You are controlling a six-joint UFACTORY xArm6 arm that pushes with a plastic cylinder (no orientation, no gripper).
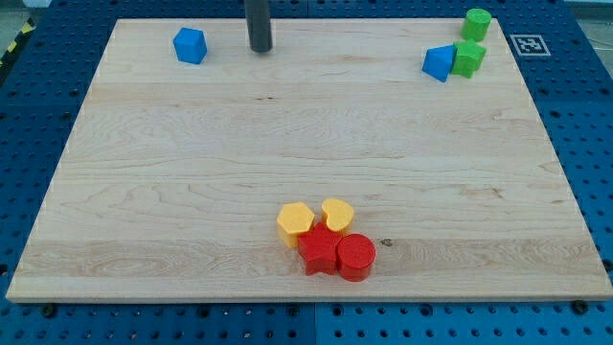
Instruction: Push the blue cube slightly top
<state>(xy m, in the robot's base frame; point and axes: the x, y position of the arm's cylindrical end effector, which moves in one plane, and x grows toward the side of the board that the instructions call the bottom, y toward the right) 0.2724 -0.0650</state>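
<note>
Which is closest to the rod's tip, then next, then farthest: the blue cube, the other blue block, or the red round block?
From my tip:
1. Blue cube, just to the view's left.
2. Other blue block, far to the view's right, touching a green block.
3. Red round block, near the view's bottom.

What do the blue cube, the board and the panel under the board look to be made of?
Blue cube: probably moulded plastic, uniform saturated colour, soft sheen. Board: light wood, visible grain lines and a small knot, matte finish. Blue panel: likely painted metal or plastic pegboard, with a regular grid of holes; the look leaves it open. My tip sits to the view's right of the cube, apart from it.
</note>
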